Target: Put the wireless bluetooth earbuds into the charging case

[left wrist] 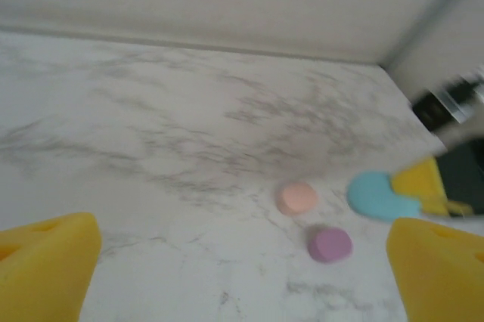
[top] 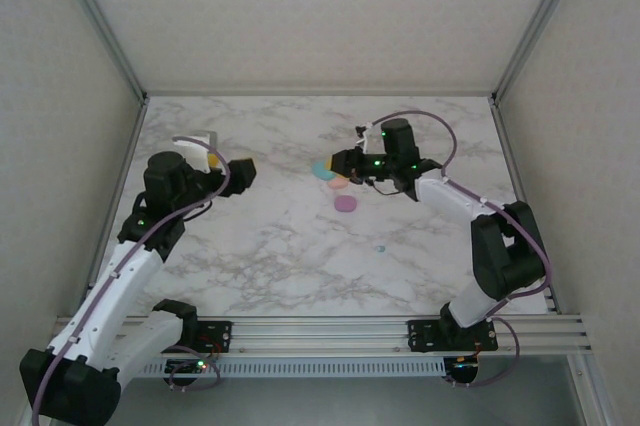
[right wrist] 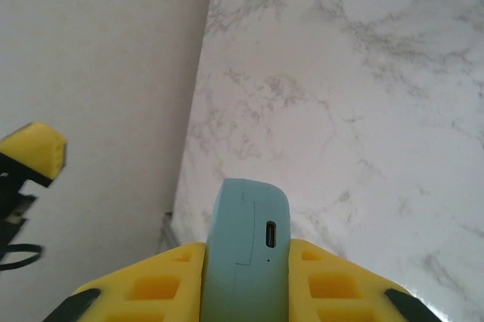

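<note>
Rail: a silver aluminium rail (top: pixel 320 331) runs along the near table edge, with both arm bases bolted to it.
Table: a white marble-pattern tabletop (top: pixel 260 246) reaches from the rail to the far wall.
Earbud: one tiny teal rounded earbud (top: pixel 380 248) lies loose on the tabletop right of centre. It is closer to the rail than any case, well apart from both grippers, and in no case.
Purple case: a small purple oval case (top: pixel 345 203) lies flat beyond the earbud, untouched.
Pink case: a small pink oval case (top: pixel 338 183) lies flat just behind the purple one. The left wrist view shows a narrow gap between them.
Teal case: a teal rounded plastic charging case (right wrist: pixel 243 246) is turned on edge with its charging port towards the right wrist camera. I cannot tell whether it touches the table.
Right gripper: the right gripper (top: pixel 332 166) is narrow, its yellow pads (right wrist: pixel 333 284) clamped on either side of the teal case.
Left gripper: the left gripper (top: pixel 228 168) is over the left half of the table with its yellow fingers (left wrist: pixel 45 269) spread wide and nothing between them. It faces the three cases.
Far wall: a plain white panel wall (top: pixel 320 16).
</note>
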Robot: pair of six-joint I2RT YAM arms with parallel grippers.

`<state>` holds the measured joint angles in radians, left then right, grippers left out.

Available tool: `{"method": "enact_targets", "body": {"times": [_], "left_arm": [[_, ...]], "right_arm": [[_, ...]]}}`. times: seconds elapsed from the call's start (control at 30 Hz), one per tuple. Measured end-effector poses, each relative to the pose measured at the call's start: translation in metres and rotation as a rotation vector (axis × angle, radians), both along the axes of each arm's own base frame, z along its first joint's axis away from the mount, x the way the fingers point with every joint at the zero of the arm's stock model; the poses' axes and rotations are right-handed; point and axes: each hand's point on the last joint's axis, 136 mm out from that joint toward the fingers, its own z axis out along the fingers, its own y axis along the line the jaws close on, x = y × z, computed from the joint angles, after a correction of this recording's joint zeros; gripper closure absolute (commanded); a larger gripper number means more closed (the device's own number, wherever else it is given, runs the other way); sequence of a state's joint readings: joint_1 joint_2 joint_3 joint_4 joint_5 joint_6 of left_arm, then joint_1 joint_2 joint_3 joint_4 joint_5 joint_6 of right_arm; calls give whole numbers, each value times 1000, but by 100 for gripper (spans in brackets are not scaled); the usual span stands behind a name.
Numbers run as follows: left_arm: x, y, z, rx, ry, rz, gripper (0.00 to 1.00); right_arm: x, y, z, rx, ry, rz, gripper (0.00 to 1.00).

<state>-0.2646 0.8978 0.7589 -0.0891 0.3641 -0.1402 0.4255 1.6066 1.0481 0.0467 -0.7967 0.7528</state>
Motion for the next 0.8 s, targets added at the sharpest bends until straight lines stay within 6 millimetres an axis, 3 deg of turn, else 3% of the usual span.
{"method": "enact_targets", "body": {"times": [0.1, 0.33, 0.5, 0.8], "left_arm": [[-10, -23, -3, 38, -64, -170, 9], [-23, -70, -20, 112, -144, -509, 12], [-28, -95, -22, 121, -178, -645, 12], [-26, -139, -5, 182, -304, -792, 13]], "right_arm": [[-5, -8, 9, 52, 70, 39, 83], [-22, 0, 57, 186, 108, 194, 82], [-32, 1, 64, 219, 146, 245, 82], [-56, 8, 84, 248, 129, 323, 82]]}}
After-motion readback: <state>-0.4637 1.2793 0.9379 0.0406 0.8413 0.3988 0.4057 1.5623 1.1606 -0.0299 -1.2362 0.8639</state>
